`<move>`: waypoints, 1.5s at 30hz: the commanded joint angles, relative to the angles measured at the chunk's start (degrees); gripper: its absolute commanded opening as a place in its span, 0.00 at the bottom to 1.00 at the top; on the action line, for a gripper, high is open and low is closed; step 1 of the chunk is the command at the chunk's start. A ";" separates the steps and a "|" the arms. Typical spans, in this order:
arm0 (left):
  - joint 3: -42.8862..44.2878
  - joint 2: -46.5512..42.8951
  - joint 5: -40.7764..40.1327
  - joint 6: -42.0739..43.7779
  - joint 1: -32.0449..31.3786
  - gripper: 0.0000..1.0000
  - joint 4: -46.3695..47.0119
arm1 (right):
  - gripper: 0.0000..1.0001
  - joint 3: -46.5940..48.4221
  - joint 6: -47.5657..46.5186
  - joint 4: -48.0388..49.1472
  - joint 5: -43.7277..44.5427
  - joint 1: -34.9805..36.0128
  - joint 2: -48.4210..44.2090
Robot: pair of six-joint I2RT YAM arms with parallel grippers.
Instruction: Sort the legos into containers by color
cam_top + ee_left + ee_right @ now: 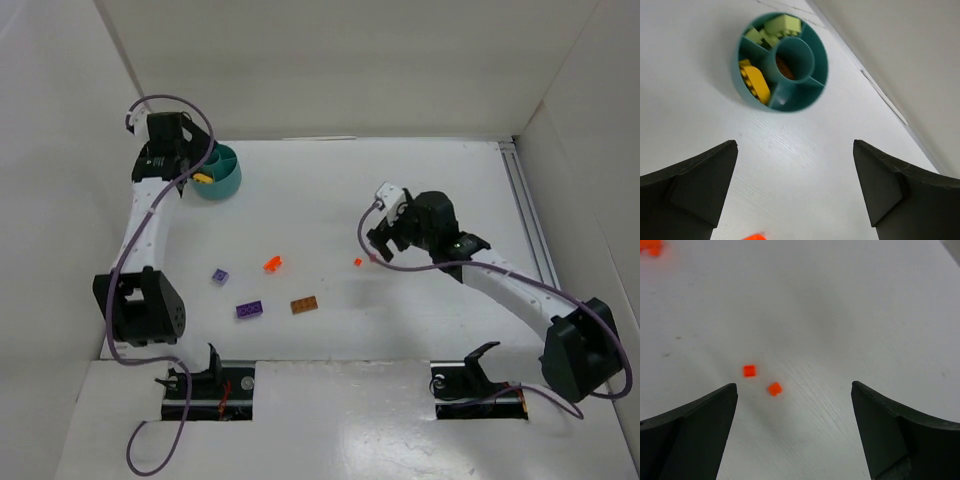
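Legos (782, 24), pale green, in tub (790, 97): left wrist view only

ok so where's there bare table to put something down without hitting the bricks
Widest bare patch: the far table between the teal tub and the right rail, beyond the right hand. A smaller one lies between the brown brick and the right arm. Crowded: left of centre, where the lavender brick, purple brick and red-orange brick cluster.

two small red-orange legos (749, 371) close together on white table (850, 310), between wide-apart claw (794, 386) tips
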 commanded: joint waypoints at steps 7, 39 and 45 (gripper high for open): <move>-17.39 -18.55 5.64 3.10 -9.50 1.00 5.40 | 0.97 5.00 -20.29 -2.65 -18.74 20.62 12.48; -39.64 -43.89 3.88 -0.86 -13.81 1.00 -4.81 | 0.42 5.54 -20.38 11.76 -16.54 29.60 33.07; -40.78 -44.94 4.41 0.19 -13.81 1.00 -3.75 | 0.17 5.54 -20.38 11.76 -17.07 29.60 32.46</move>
